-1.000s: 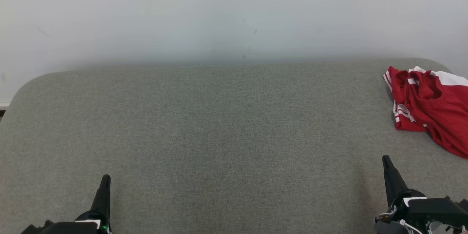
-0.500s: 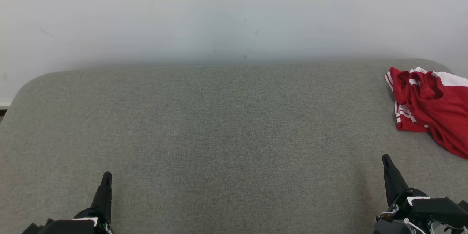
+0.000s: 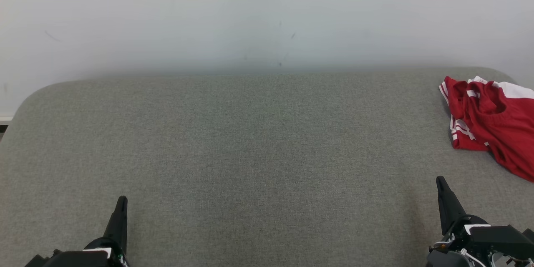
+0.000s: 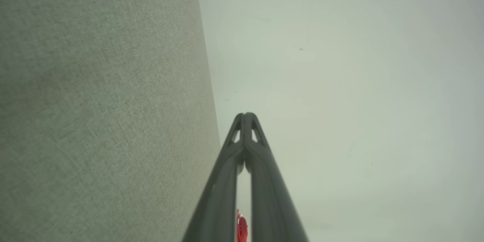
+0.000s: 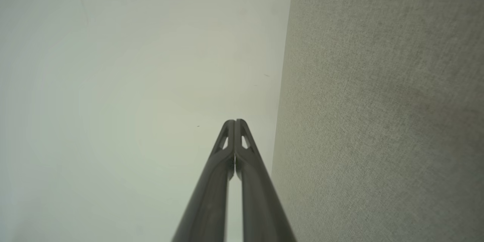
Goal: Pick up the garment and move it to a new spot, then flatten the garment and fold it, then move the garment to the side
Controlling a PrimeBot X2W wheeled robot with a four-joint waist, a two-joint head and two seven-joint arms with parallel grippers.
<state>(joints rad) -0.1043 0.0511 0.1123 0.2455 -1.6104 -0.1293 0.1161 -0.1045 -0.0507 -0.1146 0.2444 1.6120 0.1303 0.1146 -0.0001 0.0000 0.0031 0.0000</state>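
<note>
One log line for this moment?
left hand: shut, empty | right hand: shut, empty | garment: crumpled, far right on gray surface, untouched

Even, soft, diffuse light, source unclear, maybe overhead. Faint shadows. Head view sharp on the grey surface (image 3: 267,154); wall (image 3: 267,16) hazy. Wrist views softer, its weave blurred toward edges, slight wide-angle stretch.

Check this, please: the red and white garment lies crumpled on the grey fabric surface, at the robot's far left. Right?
No. The red and white garment lies crumpled on the grey fabric surface at the robot's far right; the head view shows it.
</note>
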